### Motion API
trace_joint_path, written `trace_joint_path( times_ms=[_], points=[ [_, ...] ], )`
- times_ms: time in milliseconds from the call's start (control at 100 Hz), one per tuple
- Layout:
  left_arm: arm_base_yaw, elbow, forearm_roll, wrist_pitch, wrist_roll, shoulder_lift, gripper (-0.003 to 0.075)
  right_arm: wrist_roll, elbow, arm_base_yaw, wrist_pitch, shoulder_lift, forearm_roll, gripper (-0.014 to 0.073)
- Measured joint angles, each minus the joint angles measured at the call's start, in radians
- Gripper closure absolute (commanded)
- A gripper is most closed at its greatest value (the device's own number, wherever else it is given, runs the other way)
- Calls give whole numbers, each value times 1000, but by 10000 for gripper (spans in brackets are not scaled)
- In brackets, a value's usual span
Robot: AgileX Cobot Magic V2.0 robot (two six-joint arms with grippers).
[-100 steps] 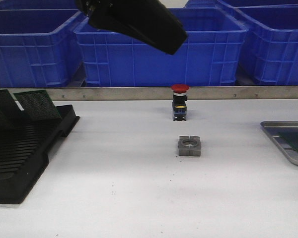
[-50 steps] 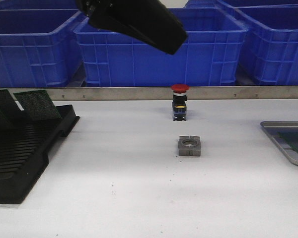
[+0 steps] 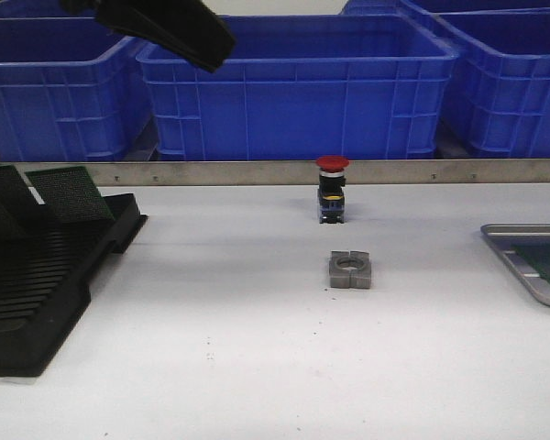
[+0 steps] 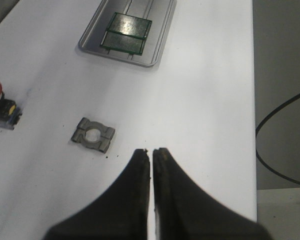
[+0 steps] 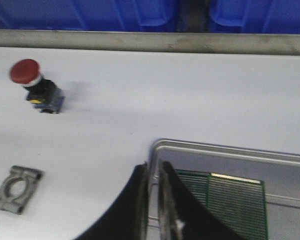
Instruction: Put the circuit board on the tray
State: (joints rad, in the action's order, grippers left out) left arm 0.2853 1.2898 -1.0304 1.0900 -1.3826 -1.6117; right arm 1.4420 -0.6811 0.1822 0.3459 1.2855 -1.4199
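Circuit board (image 5: pixel 230 202) lies flat in the tray (image 5: pixel 230 150), at table's right edge.
Left gripper (image 4: pixel 151 151) and right gripper (image 5: pixel 153 167): both clenched on nothing, the left held high above the table.

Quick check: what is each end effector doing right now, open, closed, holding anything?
Left end effector: closed, holding nothing, above the table.
Right end effector: closed, empty, over the tray rim.
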Motion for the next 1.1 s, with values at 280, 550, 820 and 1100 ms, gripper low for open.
trace_joint_path(
  times_ms=[280,550,820,1100],
  points=[
    [-130,0,0,41,93,2,737,4,0,-34,99,-60,13,652],
    [-149,-23,15,-99,137,98,738,4,38,-154,6,-105,14,652],
    [-149,-202,28,-473,194,298,737,23,78,-209,-103,-200,14,652],
    [-149,-462,0,-804,197,551,737,57,154,-251,-238,-352,12,652]
  ],
)
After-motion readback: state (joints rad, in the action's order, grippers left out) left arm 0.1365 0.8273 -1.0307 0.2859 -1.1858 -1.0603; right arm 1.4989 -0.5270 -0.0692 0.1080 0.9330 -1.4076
